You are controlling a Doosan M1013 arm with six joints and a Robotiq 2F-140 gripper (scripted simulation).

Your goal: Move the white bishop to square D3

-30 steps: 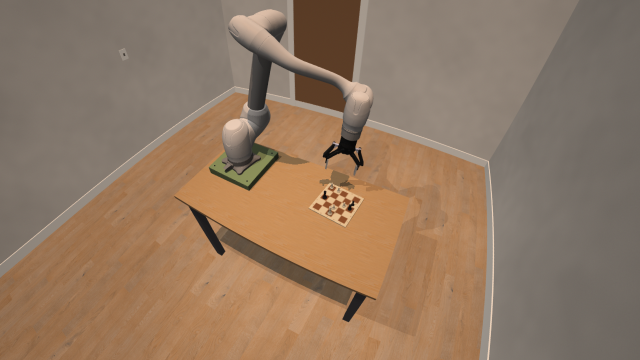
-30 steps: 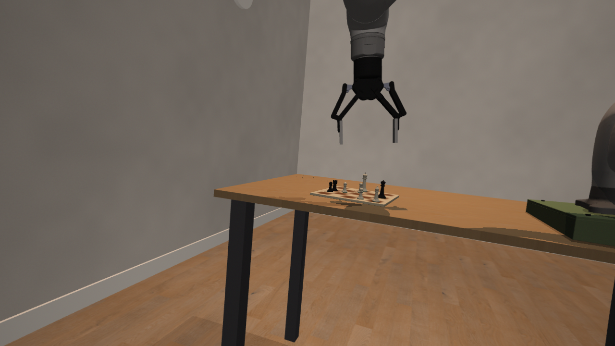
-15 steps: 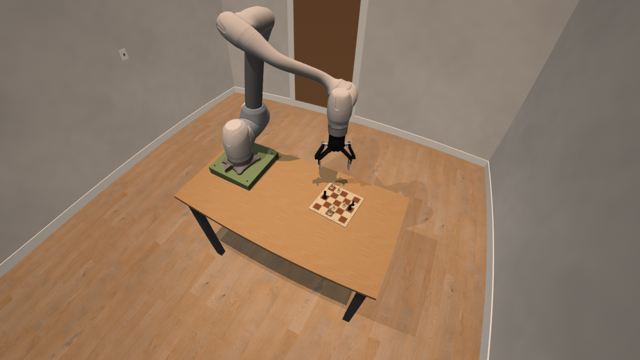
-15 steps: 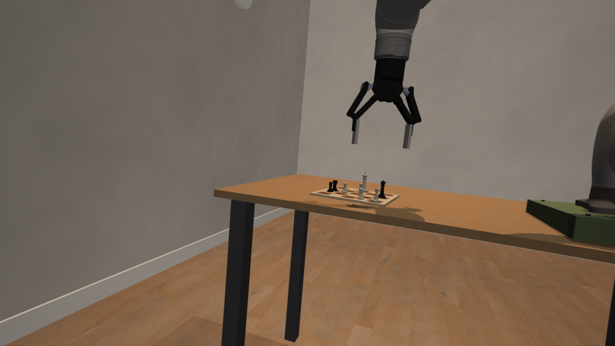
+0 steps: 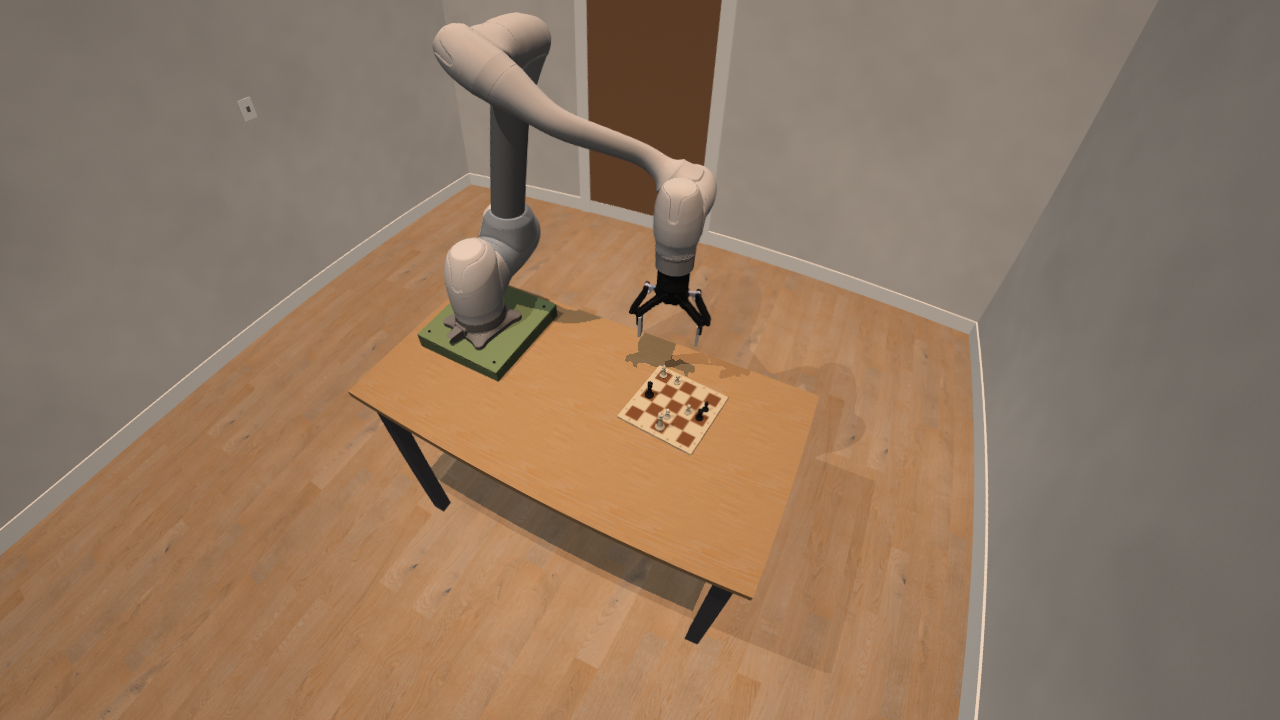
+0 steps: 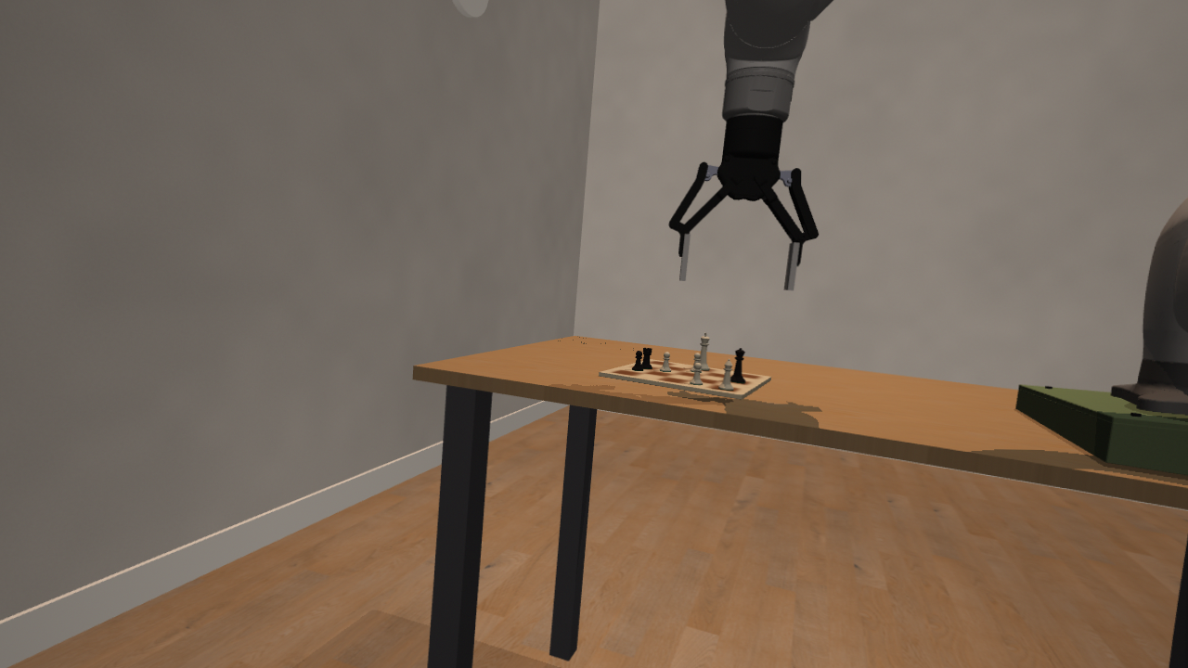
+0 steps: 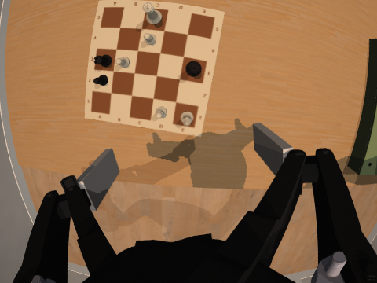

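Observation:
A small five-by-five chessboard lies on the wooden table. White pieces stand on C5, C4, B3, D1 and E1. They are too small to tell which one is the bishop. Black pieces stand on A3, A2 and E3. Square D3 is bare. All pieces stand upright. My gripper is open and empty. It points down, high above the table, just off the board's row-1 edge.
The arm's green base plate sits at the table's corner, on the E-column side of the board. The table's back edge runs right below the gripper in the wrist view.

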